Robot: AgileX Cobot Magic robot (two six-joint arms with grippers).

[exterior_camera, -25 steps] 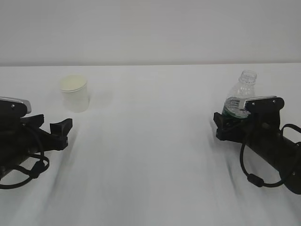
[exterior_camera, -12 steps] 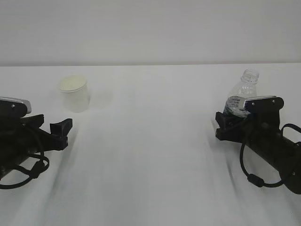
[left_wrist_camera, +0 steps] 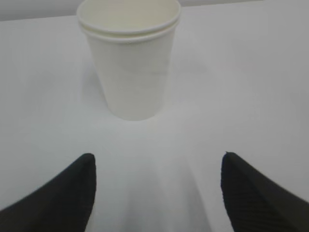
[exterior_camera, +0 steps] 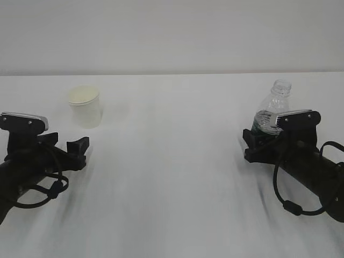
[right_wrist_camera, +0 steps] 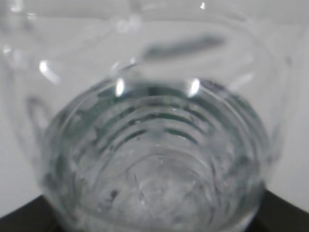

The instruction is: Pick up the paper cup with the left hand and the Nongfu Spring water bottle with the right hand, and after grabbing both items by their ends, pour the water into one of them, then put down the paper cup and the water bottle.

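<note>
The paper cup [exterior_camera: 85,106] stands upright on the white table, empty-looking, with a pale inside. My left gripper [exterior_camera: 67,144] is low over the table just in front of it, open, its two black fingertips spread wider than the cup [left_wrist_camera: 129,63] and still short of it; nothing lies between them [left_wrist_camera: 158,157]. The Nongfu Spring water bottle [exterior_camera: 273,107], clear, uncapped, with a green label, leans slightly and sits with its lower end in my right gripper [exterior_camera: 260,138], which is shut on it. The bottle's ribbed base [right_wrist_camera: 159,145] fills the right wrist view. The water level is unclear.
The white table [exterior_camera: 172,177] stretches wide between the two arms, meeting a plain pale wall at the back. Black cables loop under both wrists.
My right gripper closed on the bottle, which kept its slight tilt and shifted slightly left. My left arm moved forward toward the cup, still open.
</note>
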